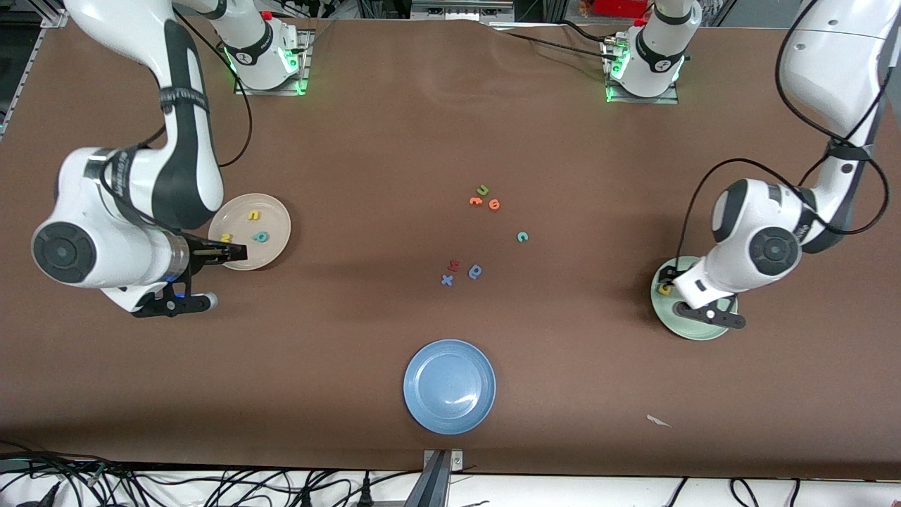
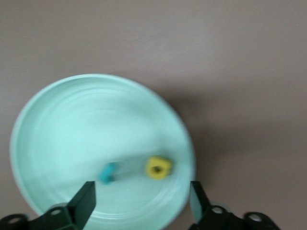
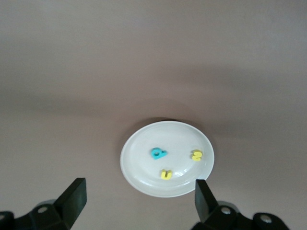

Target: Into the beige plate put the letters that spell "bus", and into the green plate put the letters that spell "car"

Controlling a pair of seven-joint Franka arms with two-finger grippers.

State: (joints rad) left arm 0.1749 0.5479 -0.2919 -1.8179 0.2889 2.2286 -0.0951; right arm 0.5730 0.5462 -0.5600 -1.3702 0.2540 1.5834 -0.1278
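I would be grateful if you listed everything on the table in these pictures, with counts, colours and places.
beige plate: one, cream, at the right arm's end of the table.
letters in the beige plate: three, teal b, yellow u, yellow z or 2.
green plate: one, pale mint, at the left arm's end.
letters in the green plate: two, yellow a, teal piece, shape unclear.
teal c: one, mid-table.
other loose letters: six, green, orange, red and blue, mid-table.
blue plate: one, nearest the front camera.
white scrap: one, beside the blue plate, toward the left arm's end.
right gripper: open, over the beige plate's edge.
left gripper: open, over the green plate.
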